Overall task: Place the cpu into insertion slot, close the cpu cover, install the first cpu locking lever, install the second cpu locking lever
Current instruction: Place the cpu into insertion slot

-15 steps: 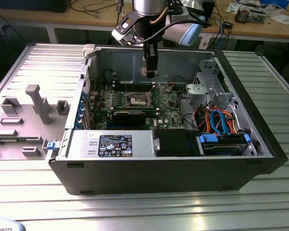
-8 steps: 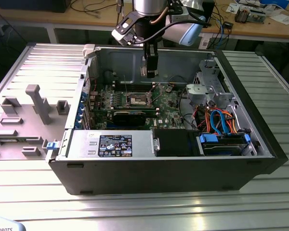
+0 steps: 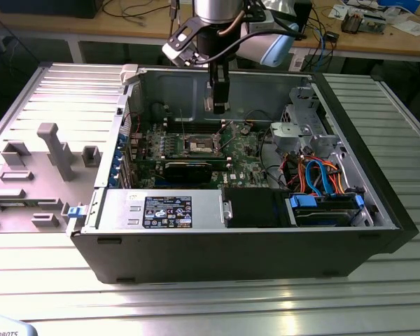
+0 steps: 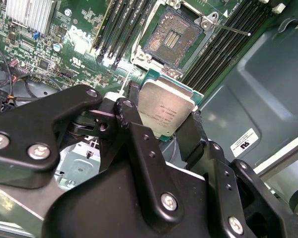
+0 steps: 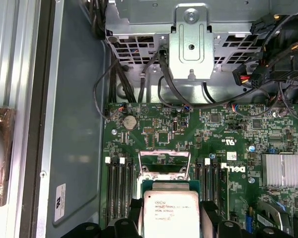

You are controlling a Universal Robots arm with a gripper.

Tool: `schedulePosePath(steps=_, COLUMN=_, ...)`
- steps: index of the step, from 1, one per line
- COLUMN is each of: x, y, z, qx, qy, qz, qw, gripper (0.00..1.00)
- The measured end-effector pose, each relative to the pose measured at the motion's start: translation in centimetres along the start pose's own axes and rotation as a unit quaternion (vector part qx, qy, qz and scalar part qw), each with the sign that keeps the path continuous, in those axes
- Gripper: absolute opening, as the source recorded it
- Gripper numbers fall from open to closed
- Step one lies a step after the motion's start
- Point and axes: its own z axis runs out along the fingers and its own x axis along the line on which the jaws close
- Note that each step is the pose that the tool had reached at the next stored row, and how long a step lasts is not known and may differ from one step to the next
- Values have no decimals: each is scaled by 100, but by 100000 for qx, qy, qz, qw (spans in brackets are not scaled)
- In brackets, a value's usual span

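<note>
Black two-finger gripper (image 3: pixel 218 105) lowered into an open dark-grey computer case (image 3: pixel 231 255), lying on its side on a ribbed silver metal table (image 3: pixel 196 311). Clenched on the cpu (image 4: pixel 166 106), a small flat square chip with a dull silver-grey metal top and a green rim, pinched by two opposite edges between black fingers (image 4: pixel 191 136) in the second wrist view. Same grasp in the first wrist view, with the cpu (image 5: pixel 171 218) flat side up between the dark pads. Cpu held in the air, apart from the insertion slot (image 4: pixel 171 42), a small square socket with a dark centre and a silvery metal rim, uncovered and bare. Set near the middle of the green circuit board (image 3: pixel 245 164), toward its back edge, just beside long narrow black memory slots (image 4: pixel 223 37). Thin silver rod (image 4: pixel 231 30) angled out from one corner of the socket over those slots. Along the board's front edge, a long black graphics card (image 3: pixel 189 169). On the table at the exterior view's left edge, a grey moulded fixture plate (image 3: pixel 49 161) with upright blocks.
</note>
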Motion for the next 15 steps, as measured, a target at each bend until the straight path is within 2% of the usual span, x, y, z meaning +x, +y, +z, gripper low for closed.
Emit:
schedulePosePath(steps=3, x=0, y=-23, z=41, qx=-21, qy=-88, qz=1007, qw=99995, gripper=54)
schedulePosePath(steps=6, x=-1, y=-49, z=66, qx=-20, qy=-108, qz=1189, qw=99993, gripper=54)
schedulePosePath(steps=15, x=-3, y=-53, z=80, qx=-20, qy=-109, qz=1186, qw=99993, gripper=54)
